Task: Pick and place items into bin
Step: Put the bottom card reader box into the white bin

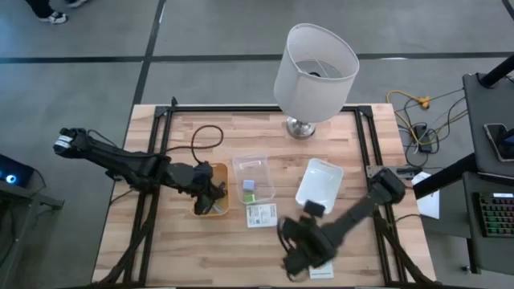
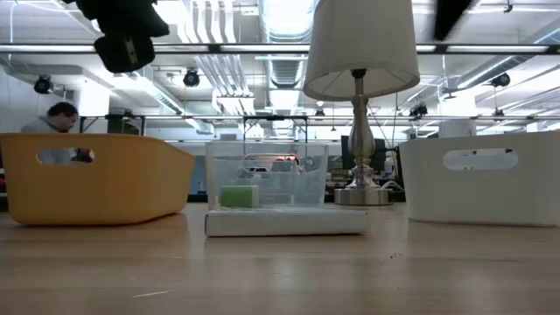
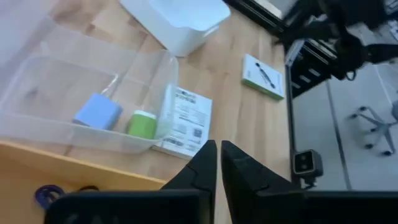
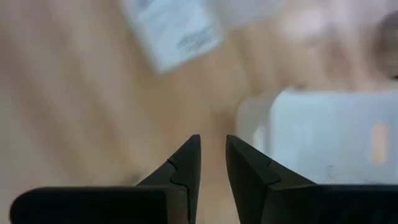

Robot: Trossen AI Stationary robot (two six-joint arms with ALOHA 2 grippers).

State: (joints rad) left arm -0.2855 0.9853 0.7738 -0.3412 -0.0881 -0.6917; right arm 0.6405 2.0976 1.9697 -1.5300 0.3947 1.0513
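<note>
A: Where's the left gripper (image 1: 215, 193) rn?

B: Over the yellow bin (image 1: 218, 210), left-centre of the wooden table (image 1: 185, 249). Fingers (image 3: 205, 165) pressed together, nothing btwn them. In its wrist view a purple-ish thing (image 3: 46, 195) lies in that bin, too cut off to ID.

A: And the right gripper (image 1: 295, 258)?

B: Near the front edge, right of centre, above bare wood. Jaws narrow, a slim gap, nothing in it. Its wrist view is blurry, but a white card (image 4: 171, 28) and the white bin (image 4: 333, 134) show ahead of the fingertips.

A: Items?

B: Clear bin (image 1: 254, 178) mid-table holds a green block (image 3: 142, 124) and a lilac-blue block (image 3: 98, 113), side by side. A white printed card (image 1: 261, 215) lies flat on the table just in front of the clear bin, touching or nearly so. A second card with a black gadget on it (image 3: 263, 76) lies on the wood out toward the right arm. The left arm's dark cable (image 1: 206, 138) loops in the air behind the yellow bin.

A: White bin?

B: Right of the clear one, tilted at an angle (image 1: 320, 183); nothing inside. Big white lamp (image 1: 315, 72) stands at the back edge. Low view also shows a person (image 2: 54, 122) in the room behind, far left.
</note>
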